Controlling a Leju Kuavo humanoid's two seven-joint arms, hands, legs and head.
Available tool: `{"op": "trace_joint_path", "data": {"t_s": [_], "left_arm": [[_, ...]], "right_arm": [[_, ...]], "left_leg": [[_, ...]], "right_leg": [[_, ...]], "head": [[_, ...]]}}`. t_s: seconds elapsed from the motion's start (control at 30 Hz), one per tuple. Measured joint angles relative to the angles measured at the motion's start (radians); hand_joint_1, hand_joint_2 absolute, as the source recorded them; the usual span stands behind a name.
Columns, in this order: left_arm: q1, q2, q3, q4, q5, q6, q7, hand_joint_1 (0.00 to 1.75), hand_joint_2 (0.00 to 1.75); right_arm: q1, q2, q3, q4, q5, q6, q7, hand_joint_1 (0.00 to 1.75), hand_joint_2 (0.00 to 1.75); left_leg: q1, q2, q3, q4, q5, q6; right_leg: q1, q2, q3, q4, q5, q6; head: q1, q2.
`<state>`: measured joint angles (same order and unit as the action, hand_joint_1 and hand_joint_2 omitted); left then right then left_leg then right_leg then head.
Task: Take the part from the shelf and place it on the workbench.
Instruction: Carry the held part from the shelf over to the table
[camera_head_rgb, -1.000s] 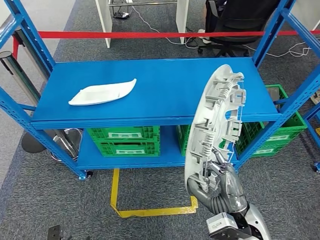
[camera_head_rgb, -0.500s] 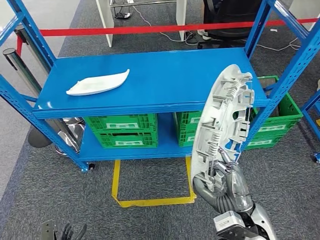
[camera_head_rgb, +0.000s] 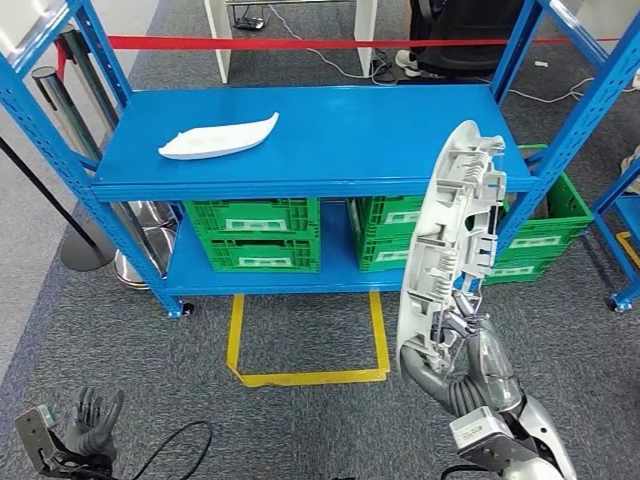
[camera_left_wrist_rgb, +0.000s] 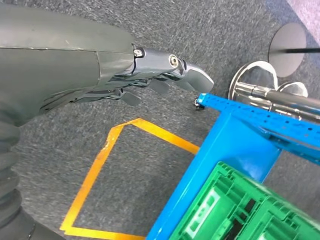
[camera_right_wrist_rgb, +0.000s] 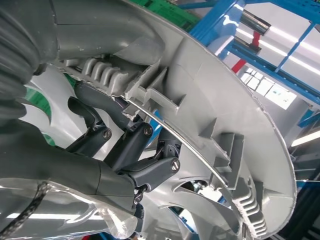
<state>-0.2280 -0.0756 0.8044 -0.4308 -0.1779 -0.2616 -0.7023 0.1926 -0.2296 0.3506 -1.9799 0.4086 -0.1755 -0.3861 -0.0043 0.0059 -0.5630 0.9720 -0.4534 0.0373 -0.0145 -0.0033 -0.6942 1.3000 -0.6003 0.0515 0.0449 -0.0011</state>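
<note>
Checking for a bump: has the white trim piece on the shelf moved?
No. The white trim piece lies at the same left spot on the blue shelf; the camera shifted.

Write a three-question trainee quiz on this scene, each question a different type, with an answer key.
1. True or false: the right hand holds the round grey part upright on its edge.
2. What lies on the blue shelf's top level? A) white curved part B) green crate C) nothing
3. Fill in: the left hand holds ____.

Key: 1 true; 2 A; 3 nothing
</note>
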Motion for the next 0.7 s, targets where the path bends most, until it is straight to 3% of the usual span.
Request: {"op": "trace_joint_path", "data": {"t_s": [0.03, 0.07, 0.1, 0.17, 0.2, 0.27, 0.3, 0.37, 0.43, 0.47, 0.5, 0.53, 0.6, 0.67, 0.7], "left_arm": [[0.003, 0.000, -0.006, -0.011, 0.013, -0.006, 0.000, 0.00, 1.75], [0.008, -0.001, -0.014, -0.030, 0.035, -0.016, 0.000, 0.00, 1.75], [0.014, -0.002, -0.025, -0.056, 0.062, -0.027, 0.000, 0.00, 1.75], [0.028, -0.007, -0.052, -0.128, 0.127, -0.053, 0.000, 0.00, 1.75], [0.033, -0.009, -0.066, -0.168, 0.158, -0.066, -0.001, 0.00, 1.75], [0.045, -0.012, -0.091, -0.250, 0.207, -0.092, -0.001, 0.00, 1.75], [0.052, -0.014, -0.103, -0.291, 0.224, -0.107, -0.001, 0.00, 1.75], [0.066, -0.020, -0.124, -0.370, 0.250, -0.136, -0.001, 0.00, 1.75], [0.077, -0.029, -0.144, -0.439, 0.267, -0.161, -0.001, 0.00, 1.75], [0.082, -0.034, -0.153, -0.469, 0.271, -0.171, -0.002, 0.00, 1.75], [0.087, -0.039, -0.162, -0.497, 0.274, -0.180, -0.002, 0.00, 1.75], [0.092, -0.044, -0.170, -0.522, 0.276, -0.187, -0.001, 0.00, 1.75], [0.100, -0.052, -0.187, -0.568, 0.275, -0.195, -0.001, 0.00, 1.75], [0.104, -0.058, -0.201, -0.606, 0.274, -0.198, -0.002, 0.00, 1.75], [0.105, -0.060, -0.208, -0.620, 0.274, -0.197, -0.002, 0.00, 1.75]], "right_arm": [[0.000, 0.000, -0.001, 0.000, 0.000, 0.000, 0.000, 1.75, 1.75], [-0.001, 0.000, -0.003, 0.000, 0.000, 0.002, 0.000, 1.75, 1.75], [-0.002, 0.000, -0.005, 0.000, 0.000, 0.004, -0.001, 1.75, 1.75], [-0.007, 0.000, -0.009, -0.002, -0.001, 0.012, -0.002, 1.75, 1.75], [-0.010, 0.000, -0.011, -0.002, -0.003, 0.017, -0.003, 1.75, 1.75], [-0.014, 0.001, -0.013, -0.003, -0.004, 0.027, -0.004, 1.75, 1.75], [-0.015, 0.002, -0.014, -0.003, -0.004, 0.032, -0.004, 1.75, 1.75], [-0.019, 0.006, -0.016, -0.003, -0.003, 0.039, -0.004, 1.75, 1.75], [-0.025, 0.010, -0.018, -0.002, -0.003, 0.044, -0.003, 1.75, 1.75], [-0.027, 0.011, -0.019, -0.002, -0.003, 0.046, -0.002, 1.75, 1.75], [-0.029, 0.013, -0.019, -0.002, -0.003, 0.049, -0.001, 1.75, 1.75], [-0.030, 0.015, -0.020, -0.002, -0.004, 0.051, 0.000, 1.75, 1.75], [-0.031, 0.018, -0.022, -0.002, -0.005, 0.056, 0.002, 1.75, 1.75], [-0.035, 0.020, -0.025, -0.002, -0.008, 0.061, 0.004, 1.75, 1.75], [-0.038, 0.022, -0.026, -0.001, -0.009, 0.064, 0.004, 1.75, 1.75]], "left_leg": [[0.001, 0.000, -0.018, 0.007, 0.009, -0.003], [0.002, 0.001, -0.034, 0.015, 0.016, -0.006], [0.001, 0.000, -0.049, 0.025, 0.021, -0.011], [-0.001, 0.000, -0.071, 0.044, 0.032, -0.022], [-0.002, 0.000, -0.080, 0.049, 0.041, -0.026], [-0.001, -0.002, -0.096, 0.052, 0.056, -0.035], [0.000, -0.002, -0.103, 0.059, 0.045, -0.040], [0.004, -0.004, -0.124, 0.124, -0.030, -0.051], [0.006, -0.004, -0.148, 0.248, -0.118, -0.058], [0.006, -0.004, -0.153, 0.300, -0.137, -0.059], [0.007, -0.004, -0.146, 0.323, -0.133, -0.058], [0.007, -0.004, -0.125, 0.312, -0.114, -0.055], [0.004, -0.006, -0.041, 0.197, -0.068, -0.042], [-0.001, -0.008, 0.034, 0.071, -0.060, -0.028], [-0.005, -0.008, 0.050, 0.038, -0.064, -0.023]], "right_leg": [[-0.001, 0.000, 0.024, -0.008, 0.030, 0.002], [-0.003, 0.000, 0.065, -0.052, 0.060, 0.003], [-0.004, 0.000, 0.118, -0.120, 0.069, 0.004], [-0.003, 0.002, 0.210, -0.255, 0.044, -0.002], [-0.001, 0.003, 0.230, -0.292, 0.028, -0.008], [0.000, 0.003, 0.220, -0.304, 0.030, -0.025], [-0.001, 0.001, 0.210, -0.303, 0.039, -0.035], [-0.003, -0.002, 0.189, -0.302, 0.059, -0.052], [-0.001, -0.004, 0.166, -0.299, 0.077, -0.060], [0.000, -0.004, 0.154, -0.296, 0.084, -0.060], [0.001, -0.004, 0.141, -0.292, 0.091, -0.060], [0.002, -0.003, 0.129, -0.288, 0.097, -0.060], [0.005, -0.002, 0.112, -0.283, 0.108, -0.059], [0.007, -0.002, 0.100, -0.283, 0.119, -0.051], [0.006, -0.003, 0.095, -0.284, 0.127, -0.045]], "head": [[0.000, 0.000], [0.000, 0.000], [0.000, 0.000], [0.000, 0.000], [0.000, 0.000], [0.001, 0.000], [0.000, 0.000], [-0.003, 0.000], [-0.006, 0.000], [-0.006, 0.000], [-0.006, 0.000], [-0.006, 0.000], [-0.006, 0.000], [-0.005, 0.000], [-0.005, 0.000]]}}
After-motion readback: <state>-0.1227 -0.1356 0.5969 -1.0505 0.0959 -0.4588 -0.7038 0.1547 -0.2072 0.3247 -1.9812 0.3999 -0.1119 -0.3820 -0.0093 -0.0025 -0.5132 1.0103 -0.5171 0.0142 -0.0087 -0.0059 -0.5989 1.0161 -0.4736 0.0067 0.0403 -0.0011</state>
